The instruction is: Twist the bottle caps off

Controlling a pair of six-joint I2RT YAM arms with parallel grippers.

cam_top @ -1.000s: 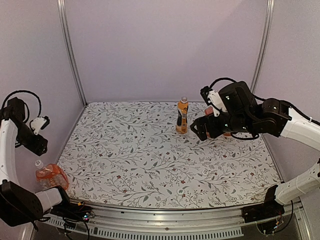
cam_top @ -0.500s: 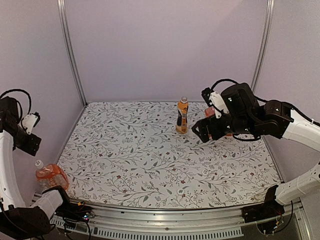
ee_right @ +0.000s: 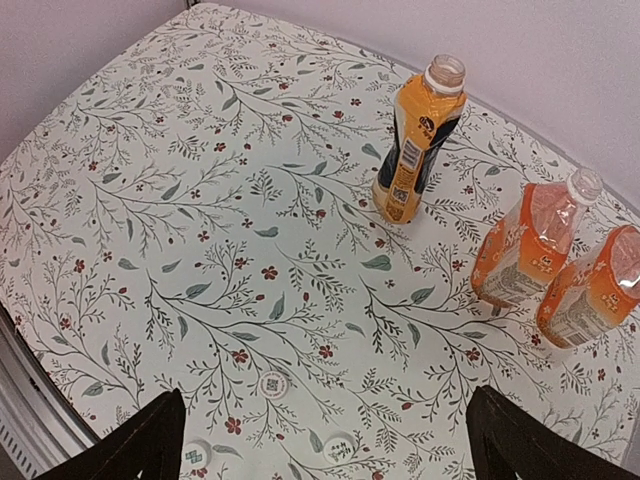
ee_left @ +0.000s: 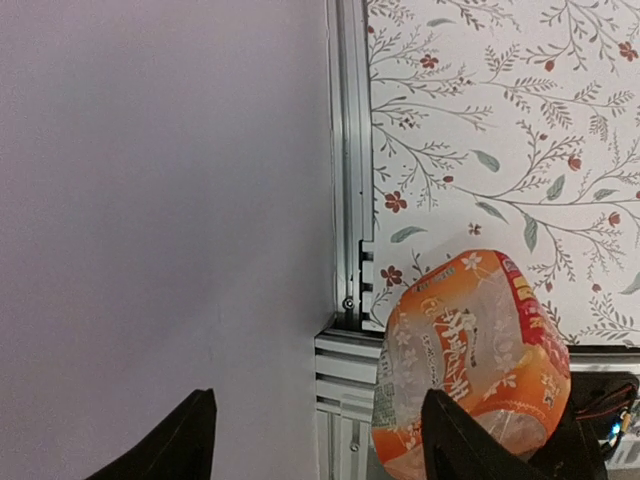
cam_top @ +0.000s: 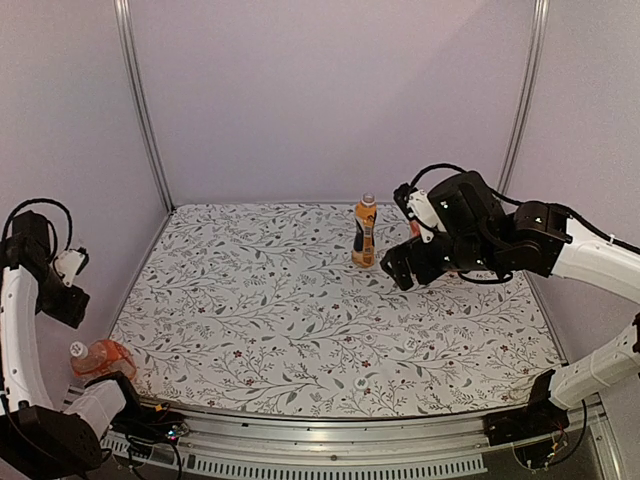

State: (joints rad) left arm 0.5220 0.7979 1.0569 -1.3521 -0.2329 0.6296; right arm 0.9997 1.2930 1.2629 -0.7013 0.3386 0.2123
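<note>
- The floral surface (cam_top: 300, 320) is bare through its middle and near half. A frame rail (ee_left: 345, 200) runs along its 9 o'clock edge.
- The corner bottle (ee_left: 470, 365), squat with an orange label, lies at 7 o'clock and overhangs the surface edge onto the rail. Its neck end is cut off in the left wrist view.
- The tall bottle (ee_right: 415, 140) stands upright toward 12 o'clock, with open room all round it. Whether its neck is capped is hard to tell.
- The two squat bottles (ee_right: 525, 245) stand upright just beside each other at 2 o'clock, with orange labels. In the top view the right arm (cam_top: 470, 235) hides most of them.
- Three loose bottle caps (ee_right: 273, 383) lie on the surface at 6 o'clock from the tall bottle.
- The left jaws are spread and pinch nothing, and one finger overlaps the corner bottle in view.
- The right jaws are spread wide above the caps.
</note>
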